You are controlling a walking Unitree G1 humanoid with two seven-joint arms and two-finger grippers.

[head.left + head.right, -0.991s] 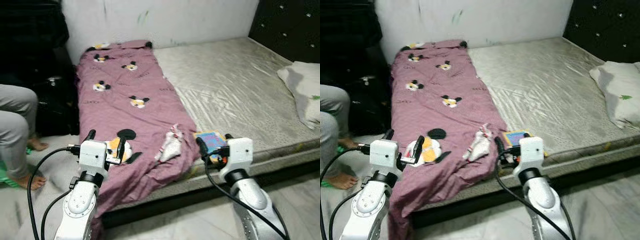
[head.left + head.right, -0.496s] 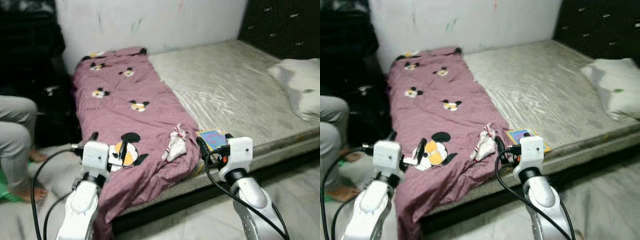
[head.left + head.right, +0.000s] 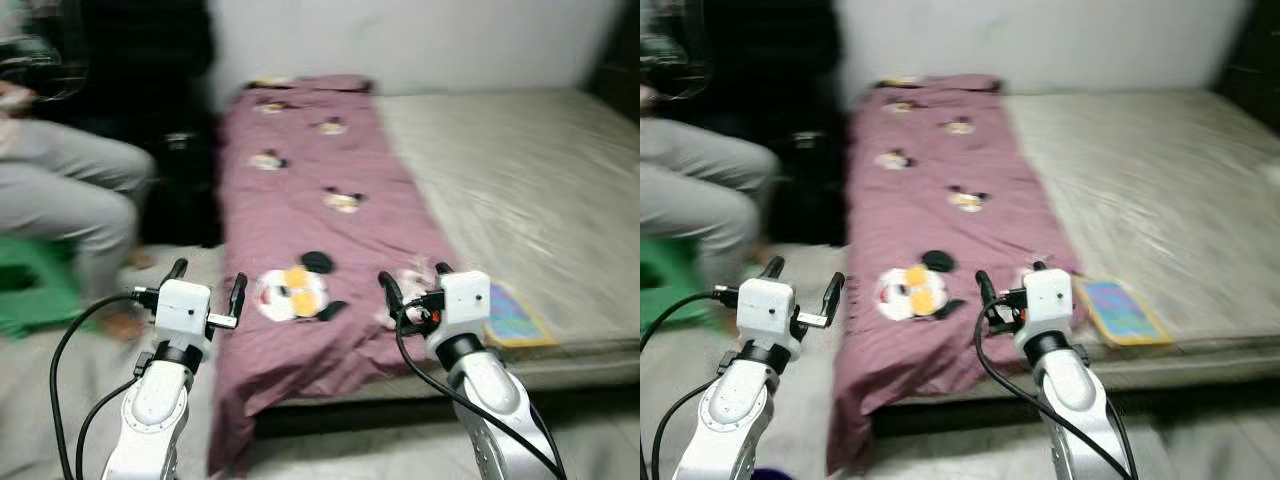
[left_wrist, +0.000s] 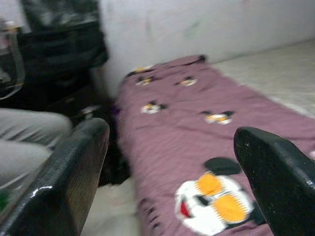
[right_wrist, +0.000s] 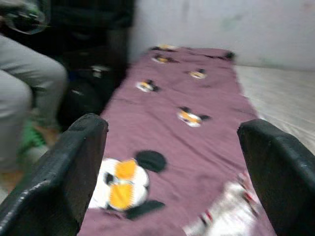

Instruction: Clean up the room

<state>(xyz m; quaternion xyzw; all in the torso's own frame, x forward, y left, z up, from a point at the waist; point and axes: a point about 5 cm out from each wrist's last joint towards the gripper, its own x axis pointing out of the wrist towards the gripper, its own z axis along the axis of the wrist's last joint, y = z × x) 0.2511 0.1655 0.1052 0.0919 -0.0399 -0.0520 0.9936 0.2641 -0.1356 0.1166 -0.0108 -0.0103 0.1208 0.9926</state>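
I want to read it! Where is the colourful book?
The colourful book lies flat on the bare mattress near its front edge, on the robot's right, just beside the purple blanket and the right gripper.

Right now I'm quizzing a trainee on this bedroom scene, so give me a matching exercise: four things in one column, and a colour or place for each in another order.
Things:
1. sheet
2. book
3. stool
4. mattress

Descriptions:
A. green, on the floor by a seated person
B. bare, pale beige
C. mauve with cartoon mice, hanging over the bed's edge
D. colourful, at the bed's near edge beside the right gripper

Pairs: 1-C, 2-D, 3-A, 4-B
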